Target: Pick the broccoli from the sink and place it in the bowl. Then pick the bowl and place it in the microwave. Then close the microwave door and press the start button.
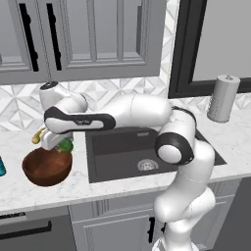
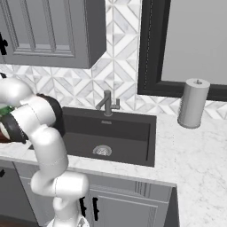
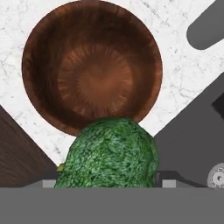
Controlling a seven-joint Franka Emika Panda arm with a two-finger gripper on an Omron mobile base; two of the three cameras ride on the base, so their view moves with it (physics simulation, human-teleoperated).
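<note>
one broccoli (image 3: 109, 153) clamped in the tool (image 1: 53, 142), one bowl (image 3: 92, 65) below, one sink (image 1: 122, 147)

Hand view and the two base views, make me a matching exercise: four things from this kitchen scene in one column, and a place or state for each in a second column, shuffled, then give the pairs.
Things:
1. lumpy green broccoli floret
2. round reddish-brown wooden bowl
3. grey paper towel roll
4. round metal drain

Places or states:
A. on the marble counter, right of the sink
B. in the floor of the dark grey basin
C. held up in the gripper, above the bowl's edge
D. empty, on the counter left of the sink

Pairs: 1-C, 2-D, 3-A, 4-B
</note>
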